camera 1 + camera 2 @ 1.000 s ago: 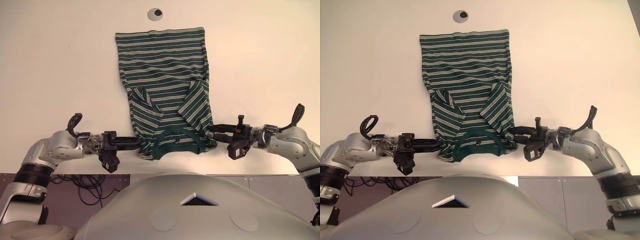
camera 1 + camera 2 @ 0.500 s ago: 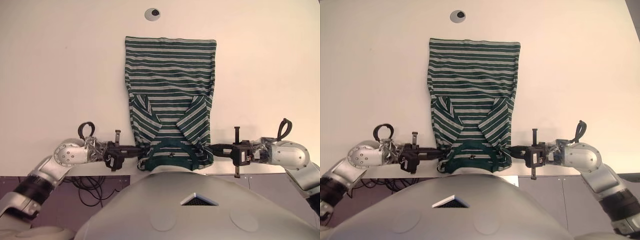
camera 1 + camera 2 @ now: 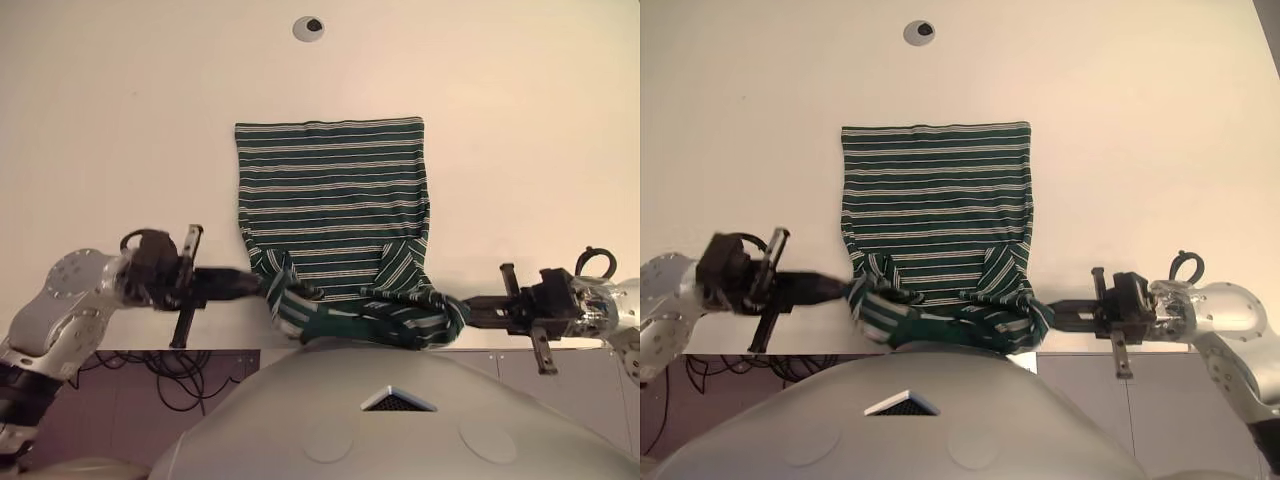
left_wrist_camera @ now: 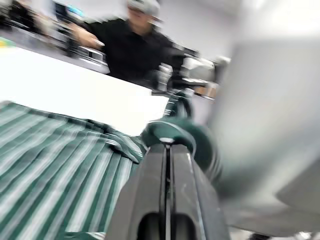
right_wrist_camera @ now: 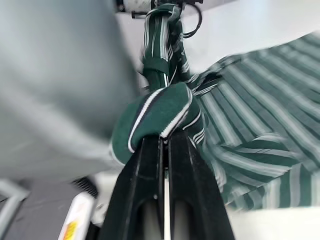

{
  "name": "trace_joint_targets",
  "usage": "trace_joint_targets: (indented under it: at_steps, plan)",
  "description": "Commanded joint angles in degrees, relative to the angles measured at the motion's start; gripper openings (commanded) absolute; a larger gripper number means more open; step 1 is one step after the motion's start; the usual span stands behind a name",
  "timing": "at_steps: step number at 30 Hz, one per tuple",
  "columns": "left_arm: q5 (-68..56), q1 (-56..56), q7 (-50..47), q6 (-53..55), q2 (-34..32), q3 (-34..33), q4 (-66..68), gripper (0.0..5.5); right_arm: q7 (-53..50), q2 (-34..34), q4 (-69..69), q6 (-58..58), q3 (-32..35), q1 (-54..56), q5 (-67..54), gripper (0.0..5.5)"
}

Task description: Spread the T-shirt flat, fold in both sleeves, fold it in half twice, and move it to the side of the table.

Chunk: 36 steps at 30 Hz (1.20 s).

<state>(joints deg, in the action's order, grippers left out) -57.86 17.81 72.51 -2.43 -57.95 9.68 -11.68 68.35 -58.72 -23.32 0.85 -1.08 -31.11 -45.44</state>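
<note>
A dark green T-shirt [image 3: 335,200] with thin white stripes lies on the pale table, hem at the far side and sleeves folded in. Its collar end is lifted off the table near the front edge and hangs bunched between the two arms. My left gripper [image 3: 266,287] is shut on the left corner of that lifted end, fabric [image 4: 176,136] wrapped over its fingertips. My right gripper [image 3: 457,309] is shut on the right corner, striped cloth [image 5: 159,112] bunched over its tips.
A small round dark fitting [image 3: 314,25] is set in the table at the far side. Bare table [image 3: 110,150] spreads wide to the left and right of the shirt. Cables [image 3: 165,368] hang below the front edge on the left.
Both grippers have raised the collar end off the table, so it now hangs bunched between them. The flat part looks shorter. The head views have hardly shifted.
</note>
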Motion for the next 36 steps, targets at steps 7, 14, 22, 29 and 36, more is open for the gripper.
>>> trace_joint_targets:
  at_steps: [7,14,22,29,36]
  plan:
    - [14.5,-13.3,-13.6,5.7,16.2,-6.3,18.0,0.0,-18.6,16.0,12.2,-8.5,0.8,21.2,9.2,0.02]
    - [28.4,-22.1,-24.1,4.6,24.5,-6.4,29.0,0.0,-26.0,24.9,23.1,-11.9,-3.1,32.8,19.1,0.02]
    - [33.0,-28.1,-28.9,5.8,30.7,-9.5,35.3,0.0,-30.5,33.1,34.5,-11.8,-3.4,43.2,25.1,0.02]
    - [36.6,-28.9,-31.3,9.6,31.9,-10.0,36.1,0.31,-32.6,37.7,46.0,-12.5,-1.3,49.6,26.8,0.56]
    - [39.0,-33.6,-37.5,10.0,32.4,-14.1,42.7,1.23,-34.9,40.0,53.4,-10.0,2.2,53.2,27.6,1.61]
